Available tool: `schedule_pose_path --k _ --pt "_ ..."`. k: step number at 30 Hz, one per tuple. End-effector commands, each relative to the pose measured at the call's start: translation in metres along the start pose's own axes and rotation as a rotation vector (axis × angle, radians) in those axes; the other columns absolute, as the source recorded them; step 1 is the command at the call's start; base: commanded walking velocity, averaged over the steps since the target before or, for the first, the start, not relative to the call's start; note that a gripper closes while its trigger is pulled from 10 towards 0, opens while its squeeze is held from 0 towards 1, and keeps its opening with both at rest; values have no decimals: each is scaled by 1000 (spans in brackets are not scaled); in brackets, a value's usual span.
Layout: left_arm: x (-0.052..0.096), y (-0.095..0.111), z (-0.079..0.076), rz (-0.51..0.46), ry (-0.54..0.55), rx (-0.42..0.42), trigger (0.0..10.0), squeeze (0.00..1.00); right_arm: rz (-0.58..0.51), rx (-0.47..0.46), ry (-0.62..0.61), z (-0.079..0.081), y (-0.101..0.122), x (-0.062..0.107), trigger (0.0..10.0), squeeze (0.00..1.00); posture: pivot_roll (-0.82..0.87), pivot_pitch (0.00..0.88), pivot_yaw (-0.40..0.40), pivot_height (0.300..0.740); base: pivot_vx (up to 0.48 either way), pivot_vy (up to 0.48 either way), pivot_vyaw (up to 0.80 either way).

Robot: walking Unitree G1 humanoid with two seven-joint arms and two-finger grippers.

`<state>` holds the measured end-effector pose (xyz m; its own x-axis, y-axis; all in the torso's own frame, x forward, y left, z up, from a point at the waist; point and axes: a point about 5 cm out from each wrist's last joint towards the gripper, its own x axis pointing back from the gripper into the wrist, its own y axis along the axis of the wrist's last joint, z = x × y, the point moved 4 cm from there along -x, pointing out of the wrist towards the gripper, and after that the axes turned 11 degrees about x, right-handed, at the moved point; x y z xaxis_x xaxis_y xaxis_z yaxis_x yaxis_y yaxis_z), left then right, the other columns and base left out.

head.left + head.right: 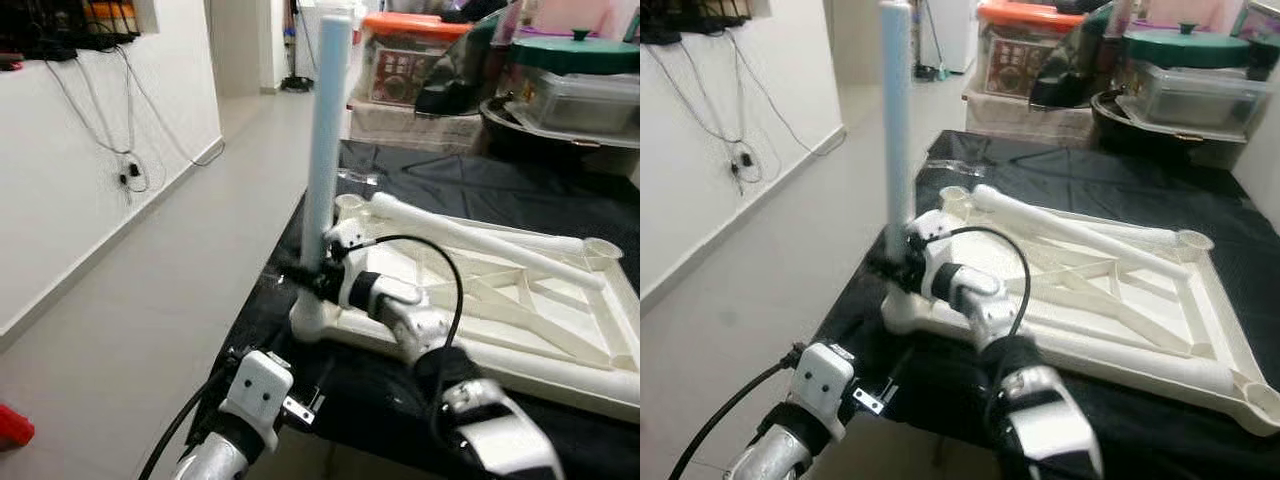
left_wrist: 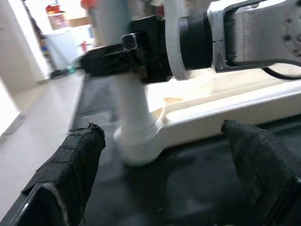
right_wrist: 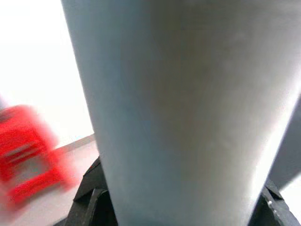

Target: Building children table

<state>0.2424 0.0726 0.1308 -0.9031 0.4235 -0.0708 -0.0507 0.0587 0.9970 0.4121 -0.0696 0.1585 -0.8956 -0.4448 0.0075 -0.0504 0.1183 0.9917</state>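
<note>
A white children's table top (image 1: 520, 300) lies upside down on a black cloth (image 1: 480, 185). A pale blue table leg (image 1: 327, 130) stands upright in the near left corner socket (image 1: 308, 320). My right gripper (image 1: 312, 275) is shut on this leg just above the socket; in the right wrist view the leg (image 3: 188, 108) is very close. A second white leg (image 1: 470, 238) lies across the frame. My left gripper (image 2: 162, 134) is held open above the black cloth, its fingers (image 2: 77, 160) spread either side of the socket (image 2: 136, 146) without touching it.
Storage boxes (image 1: 410, 60) and a green-lidded pot (image 1: 570, 55) crowd the back of the surface. A white wall with hanging cables (image 1: 125, 150) runs along the left, with open floor (image 1: 190, 290) between. A red object (image 1: 12, 425) lies low on the floor.
</note>
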Motion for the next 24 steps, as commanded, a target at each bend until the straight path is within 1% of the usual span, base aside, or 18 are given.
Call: schedule_pose_path --k 1,3,4,5,7,9,10,11,12,13,14,15,16,17,18,21,23,24 --pt "0 -3 1 15 0 -2 10000 0 36 -11 -209 -34 -7 11 0 0 120 0 -54 740 0 0 0" --pt "0 -3 2 15 -1 -4 10000 0 68 26 -418 -49 -12 25 0 0 115 0 -53 740 0 0 0" --pt "0 -3 2 15 -1 -4 10000 0 68 26 -418 -49 -12 25 0 0 115 0 -53 740 0 0 0" --pt "0 -3 2 16 -1 -5 10000 0 89 24 -534 -53 -16 34 0 0 115 0 -51 740 0 0 0" --pt "1 -3 2 17 -1 -7 10000 0 120 -6 -676 -54 -21 47 0 0 123 0 -54 740 0 0 0" --pt "1 -3 2 17 -1 -7 10000 0 120 -6 -676 -54 -21 47 0 0 123 0 -54 740 0 0 0" --pt "1 -3 2 17 -1 -8 10000 0 138 -45 -718 -50 -24 50 0 0 123 0 -54 740 0 0 0" --pt "1 -3 2 17 -1 -8 10000 0 138 -45 -718 -50 -24 50 0 0 123 0 -54 740 0 0 0" --pt "1 -3 2 17 0 -8 10000 0 142 -81 -728 -40 -25 49 0 0 120 0 -56 740 0 0 0" --pt "1 -3 2 17 0 -8 10000 0 142 -81 -728 -40 -25 49 0 0 120 0 -56 740 0 0 0" --pt "1 -3 2 17 0 -8 10000 0 141 -114 -733 -30 -24 47 0 0 119 0 -52 740 0 0 0" --pt "1 -3 2 16 0 -8 10000 0 121 -122 -698 -20 -20 42 10000 0 122 0 -56 740 0 0 0" --pt "0 -3 2 16 0 -8 10000 0 105 -123 -672 -15 -18 38 10000 0 122 0 -56 740 0 0 0" --pt "0 -3 2 16 0 -8 10000 0 105 -123 -672 -15 -18 38 10000 0 122 0 -56 740 0 0 0" --pt "0 -3 2 16 1 -7 10000 0 85 -111 -646 -11 -15 36 10000 1000 119 0 -55 740 0 0 0" --pt "0 -3 2 16 1 -6 10000 0 59 -114 -590 -6 -11 33 10000 1000 118 0 -55 740 0 0 0" --pt "0 -3 2 17 1 -6 10000 0 29 -95 -565 -8 -6 32 10000 965 116 0 -55 740 0 0 0" --pt "-1 -3 2 18 4 0 10000 0 -43 -81 -468 -12 3 26 10000 0 116 0 -55 740 0 0 0"
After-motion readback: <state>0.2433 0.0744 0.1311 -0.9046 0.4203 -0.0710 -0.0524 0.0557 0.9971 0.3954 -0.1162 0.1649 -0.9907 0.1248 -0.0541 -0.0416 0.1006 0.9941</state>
